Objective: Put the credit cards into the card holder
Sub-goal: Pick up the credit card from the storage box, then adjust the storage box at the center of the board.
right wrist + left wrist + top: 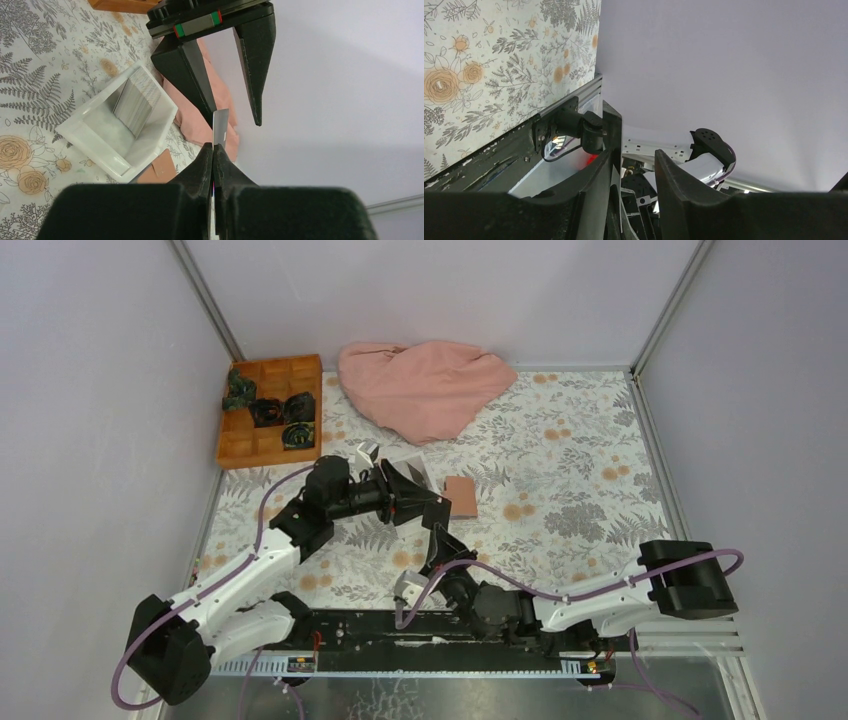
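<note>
The right wrist view shows the grip. The right gripper (pixel 213 148) is pressed shut on the lower end of a thin grey card (pixel 220 127), which stands edge-on and upright. Above it, the left gripper (pixel 236 116) is parted around the card's top. One finger (pixel 192 75) has its tip just beside the card, and the other (pixel 252 60) is well clear.

From above, the two grippers meet over the middle of the table (pixel 580 490), and the card shows as a dark square between their tips. The left wrist view shows its own fingers (pixel 596 192) spread with a gap between them. I cannot tell whether the card lies in that gap.

The holder (pixel 461 497) lies flat on the table just right of the left gripper and just beyond the right one. In the right wrist view its brown corner (pixel 159 169) shows below the tray (pixel 107 152) and touching it.

The white tray sits just left of the held card, with a silvery stack of cards (pixel 134 102) leaning inside it. Far beyond the left gripper, an orange box (pixel 262 450) holds dark things (pixel 270 410) in some compartments. A pink cloth (pixel 425 388) lies beside it.
</note>
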{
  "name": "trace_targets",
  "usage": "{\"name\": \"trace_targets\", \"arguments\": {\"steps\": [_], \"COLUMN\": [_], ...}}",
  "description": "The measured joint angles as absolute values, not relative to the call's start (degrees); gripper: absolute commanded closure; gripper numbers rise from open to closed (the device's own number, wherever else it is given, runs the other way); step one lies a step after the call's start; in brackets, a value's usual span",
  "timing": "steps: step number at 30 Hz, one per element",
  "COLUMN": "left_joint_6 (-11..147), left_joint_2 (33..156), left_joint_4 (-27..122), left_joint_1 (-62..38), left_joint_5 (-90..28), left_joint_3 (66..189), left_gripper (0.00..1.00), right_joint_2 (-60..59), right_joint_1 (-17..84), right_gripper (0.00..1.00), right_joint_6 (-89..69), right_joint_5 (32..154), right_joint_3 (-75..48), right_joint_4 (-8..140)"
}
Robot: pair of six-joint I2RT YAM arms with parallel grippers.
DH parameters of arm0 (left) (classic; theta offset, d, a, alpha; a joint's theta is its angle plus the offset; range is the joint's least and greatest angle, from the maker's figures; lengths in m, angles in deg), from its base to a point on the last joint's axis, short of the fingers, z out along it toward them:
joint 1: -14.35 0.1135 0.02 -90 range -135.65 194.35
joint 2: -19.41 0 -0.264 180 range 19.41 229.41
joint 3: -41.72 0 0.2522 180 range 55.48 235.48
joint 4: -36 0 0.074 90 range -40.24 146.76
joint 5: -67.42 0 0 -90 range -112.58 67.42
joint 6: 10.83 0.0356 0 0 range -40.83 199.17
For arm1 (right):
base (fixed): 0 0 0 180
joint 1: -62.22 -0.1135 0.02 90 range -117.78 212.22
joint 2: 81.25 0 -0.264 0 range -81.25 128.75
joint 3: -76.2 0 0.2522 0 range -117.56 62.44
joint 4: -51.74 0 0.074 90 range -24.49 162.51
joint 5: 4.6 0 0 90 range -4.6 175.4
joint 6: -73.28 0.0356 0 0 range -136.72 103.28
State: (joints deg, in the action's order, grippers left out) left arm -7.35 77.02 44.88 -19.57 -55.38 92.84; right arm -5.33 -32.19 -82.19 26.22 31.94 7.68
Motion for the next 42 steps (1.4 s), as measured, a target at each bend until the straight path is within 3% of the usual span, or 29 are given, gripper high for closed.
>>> {"name": "trace_targets", "arguments": {"steps": [4,6,8,9,14,19,23,38,40,42], "left_joint_6": [-5.9,-5.2,-4.2,-3.6,-1.9,-1.3,-1.3,-2.3,-2.3,-2.3], "left_joint_2": [77.0,77.1,77.3,77.6,78.5,78.3,77.6,76.4,76.4,76.4], "left_joint_4": [45.0,45.1,45.2,45.2,45.4,45.0,44.7,42.5,42.4,42.2], "left_joint_1": [-19.0,-18.9,-18.8,-18.6,-18.4,-18.4,-18.4,-18.2,-18.2,-18.1], "left_joint_5": [-57.3,-58.1,-58.8,-59.3,-60.3,-59.9,-57.7,-46.4,-45.2,-44.2], "left_joint_3": [92.8,92.8,92.8,92.8,92.8,92.8,92.8,91.0,90.9,90.8], "left_gripper": [0.71,0.8,0.98,1.0,1.0,1.0,1.0,1.0,1.0,1.0], "right_joint_2": [-4.2,-3.9,-3.7,-3.7,-3.2,-3.0,-3.0,-11.3,-12.7,-13.6], "right_joint_1": [-33.0,-33.3,-33.6,-33.7,-33.9,-34.0,-34.6,-34.8,-34.8,-34.7], "right_gripper": [1.0,1.0,1.0,1.0,0.97,0.57,0.41,0.38,0.4,0.51], "right_joint_6": [-84.5,-85.6,-86.5,-86.9,-88.3,-89.3,-90.1,-86.1,-85.2,-84.3], "right_joint_5": [25.8,25.4,25.0,24.8,24.1,24.0,23.9,19.9,19.4,18.7], "right_joint_3": [31.6,31.5,31.4,31.4,31.4,31.5,31.6,35.0,35.4,35.7], "right_joint_4": [6.0,5.1,4.3,4.0,3.4,0.1,-6.3,-22.0,-23.0,-23.7]}}
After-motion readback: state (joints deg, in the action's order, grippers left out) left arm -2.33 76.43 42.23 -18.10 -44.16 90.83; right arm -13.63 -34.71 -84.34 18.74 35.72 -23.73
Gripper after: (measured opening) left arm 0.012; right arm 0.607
